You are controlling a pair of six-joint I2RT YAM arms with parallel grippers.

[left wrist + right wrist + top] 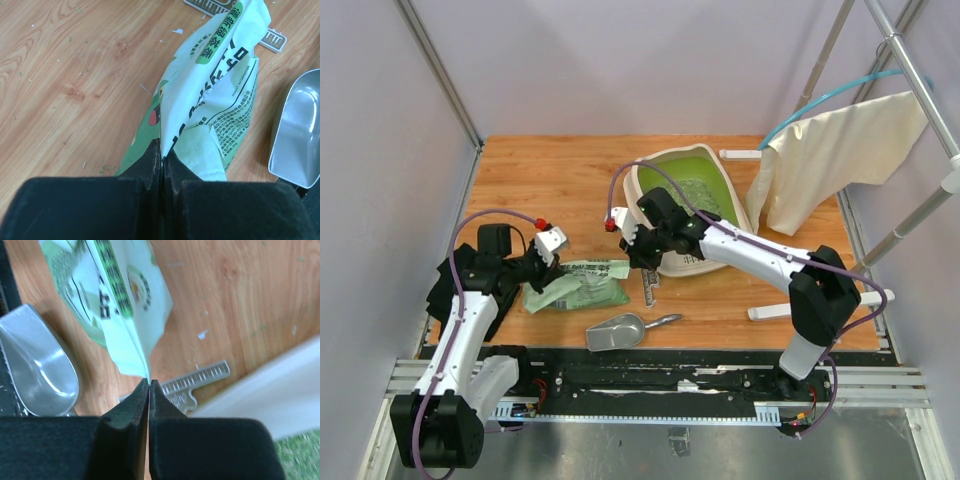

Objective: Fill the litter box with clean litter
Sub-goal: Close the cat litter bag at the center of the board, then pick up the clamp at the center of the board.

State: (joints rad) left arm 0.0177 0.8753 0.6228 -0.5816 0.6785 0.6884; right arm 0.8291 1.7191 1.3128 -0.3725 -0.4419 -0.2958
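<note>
The left gripper (pixel 162 159) is clamped on the light green printed plastic bag (pixel 215 100), lower left overhead. The right gripper (pixel 149 384) is pinched together at the bag's far corner, hold unclear. The cream-white plastic litter box (pixel 692 166) sits upper centre, with some clean litter (pixel 698 195) inside. Next, likely: open both grippers and let go of the bag.

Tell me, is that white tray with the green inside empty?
Not empty. The litter box holds a patch of pale litter near its middle, with bare green floor showing around it.
</note>
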